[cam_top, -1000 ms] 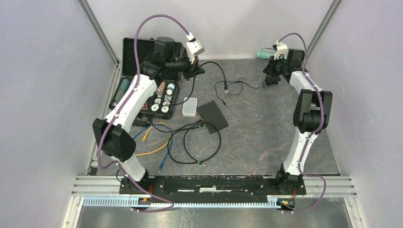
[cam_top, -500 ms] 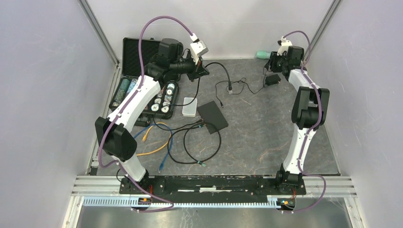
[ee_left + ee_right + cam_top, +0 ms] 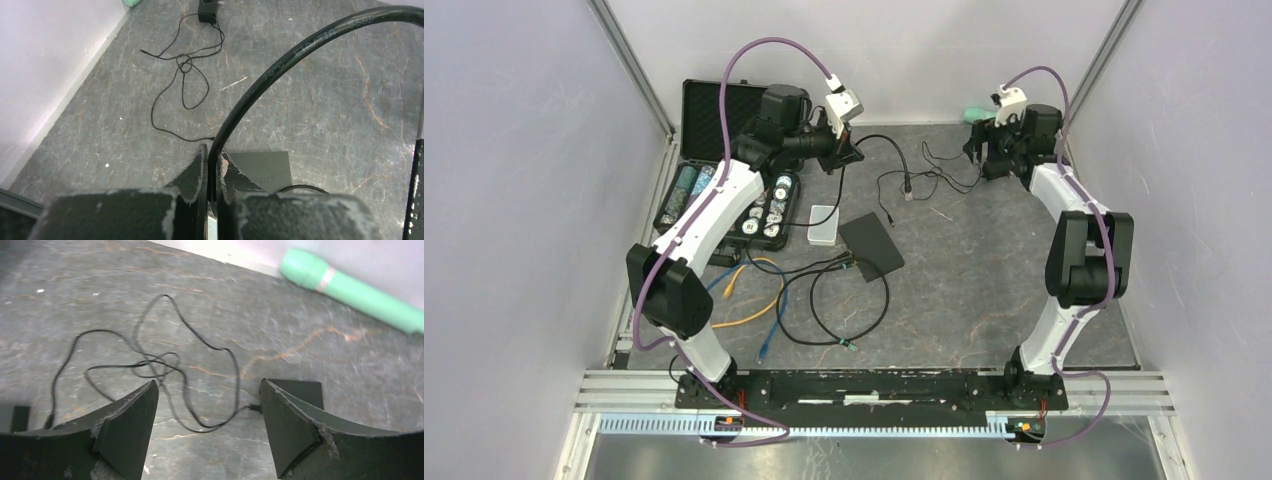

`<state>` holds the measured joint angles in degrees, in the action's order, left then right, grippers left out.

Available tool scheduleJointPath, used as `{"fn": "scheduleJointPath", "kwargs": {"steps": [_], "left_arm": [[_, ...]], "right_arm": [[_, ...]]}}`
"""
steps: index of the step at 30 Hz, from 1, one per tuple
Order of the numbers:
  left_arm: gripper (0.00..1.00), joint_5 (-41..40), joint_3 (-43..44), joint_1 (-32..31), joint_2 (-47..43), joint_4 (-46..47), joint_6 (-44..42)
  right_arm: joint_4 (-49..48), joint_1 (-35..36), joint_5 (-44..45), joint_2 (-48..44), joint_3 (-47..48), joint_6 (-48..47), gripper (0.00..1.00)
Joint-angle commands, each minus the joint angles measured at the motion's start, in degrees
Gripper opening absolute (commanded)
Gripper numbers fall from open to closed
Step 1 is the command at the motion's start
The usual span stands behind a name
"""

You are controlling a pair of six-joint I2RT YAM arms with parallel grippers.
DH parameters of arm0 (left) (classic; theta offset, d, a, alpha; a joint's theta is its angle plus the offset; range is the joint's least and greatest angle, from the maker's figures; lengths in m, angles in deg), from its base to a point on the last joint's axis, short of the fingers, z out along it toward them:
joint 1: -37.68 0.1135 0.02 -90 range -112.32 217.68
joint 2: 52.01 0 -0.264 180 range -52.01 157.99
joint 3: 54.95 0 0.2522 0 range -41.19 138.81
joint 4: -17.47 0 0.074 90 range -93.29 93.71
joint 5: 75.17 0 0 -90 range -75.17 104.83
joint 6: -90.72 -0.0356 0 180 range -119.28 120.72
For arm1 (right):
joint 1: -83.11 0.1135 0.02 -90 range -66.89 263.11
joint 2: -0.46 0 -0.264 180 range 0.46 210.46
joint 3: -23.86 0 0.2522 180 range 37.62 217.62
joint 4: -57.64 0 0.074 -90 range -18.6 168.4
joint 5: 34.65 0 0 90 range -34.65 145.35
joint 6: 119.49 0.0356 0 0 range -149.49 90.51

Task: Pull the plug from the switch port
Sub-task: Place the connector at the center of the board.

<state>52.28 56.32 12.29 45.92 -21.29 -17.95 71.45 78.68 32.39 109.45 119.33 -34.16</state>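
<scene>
The network switch (image 3: 871, 245), a flat black box, lies mid-counter (image 3: 984, 290). Dark cables (image 3: 832, 265) run into its near-left edge, but the plugs there are too small for us to tell apart. The left tool (image 3: 212, 159) is clamped on a thick black cable (image 3: 280, 62) and held above the counter, on the far side of the switch. In its wrist view the cable arches up and off the right edge, so we cannot see its end. From above, a loose cable end (image 3: 893, 216) lies near the switch's far corner, and we cannot say whether it bears a plug. At the far right, the right tool (image 3: 209, 387) has its fingers wide apart and grips nothing. It hangs over a thin cord (image 3: 150, 361), with a black power adapter (image 3: 300, 390) partly hidden behind one finger. A green cylinder (image 3: 350, 287) lies by the far wall, cut off at the frame edge.
</scene>
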Motion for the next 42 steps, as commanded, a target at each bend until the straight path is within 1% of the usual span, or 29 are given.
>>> {"fn": "scheduleJointPath", "kwargs": {"steps": [1,6,8,11,14,17,18,20,23,25,28,31,32,36,39,42], "left_arm": [[0.02,-0.42,-2.24,-0.28,-2.81,1.83,3.31],[0.02,-0.01,-3.86,-0.28,-3.96,2.67,4.19],[0.02,-0.08,-4.13,-0.28,-4.11,2.67,4.35],[0.02,0.06,-4.72,-0.28,-4.54,3.03,5.37],[0.02,0.66,-6.23,-0.28,-5.29,4.36,7.26],[0.02,0.47,-8.08,-0.28,-6.37,6.23,9.97],[0.02,-0.07,-8.36,-0.28,-6.78,6.61,11.34],[0.02,-3.25,-8.19,-0.28,-7.43,5.68,13.59],[0.02,-8.97,-7.88,0.06,-8.78,0.68,13.04],[0.02,-11.99,-9.75,1.33,-10.73,-1.36,13.10],[0.02,-13.79,-14.92,5.02,-14.94,-2.56,13.99],[0.02,-15.64,-19.67,10.16,-19.21,-4.27,14.37],[0.04,-16.32,-21.31,11.48,-20.36,-4.88,13.80],[0.10,-26.33,-27.46,12.71,-25.35,-6.82,7.88],[0.13,-30.87,-31.41,13.41,-27.52,-6.94,6.16],[0.18,-35.05,-33.31,14.43,-28.39,-8.19,5.08]], "right_arm": [[-2.43,5.36,-3.79,-5.73,-4.50,-7.45,0.78],[-0.80,13.71,-4.02,-5.28,-8.61,-11.69,0.70],[-0.23,16.44,-4.35,-3.76,-8.69,-12.06,0.67],[-0.14,18.82,-5.71,-1.37,-8.16,-10.92,0.65],[-0.73,19.37,-9.44,-0.96,-8.72,-8.46,0.65],[-0.38,19.35,-16.64,-1.61,-9.29,-7.73,0.70],[-0.19,19.51,-18.87,-2.09,-9.85,-7.49,0.71],[-0.16,20.41,-20.21,-3.23,-11.44,-7.76,0.73],[2.93,23.02,-17.87,-4.60,-12.88,-10.68,0.74],[3.15,25.01,-16.09,-4.73,-13.08,-11.15,0.75],[3.24,27.78,-12.75,-4.15,-12.41,-11.30,0.78],[3.46,31.03,-8.07,-3.80,-12.06,-12.46,0.82],[3.64,31.77,-6.03,-3.71,-11.96,-12.39,0.83],[4.08,33.34,-0.43,-4.06,-12.64,-11.07,0.89],[2.97,35.37,3.77,-5.63,-14.63,-11.72,0.91],[2.01,37.74,7.78,-6.42,-15.09,-11.97,0.93]]}}
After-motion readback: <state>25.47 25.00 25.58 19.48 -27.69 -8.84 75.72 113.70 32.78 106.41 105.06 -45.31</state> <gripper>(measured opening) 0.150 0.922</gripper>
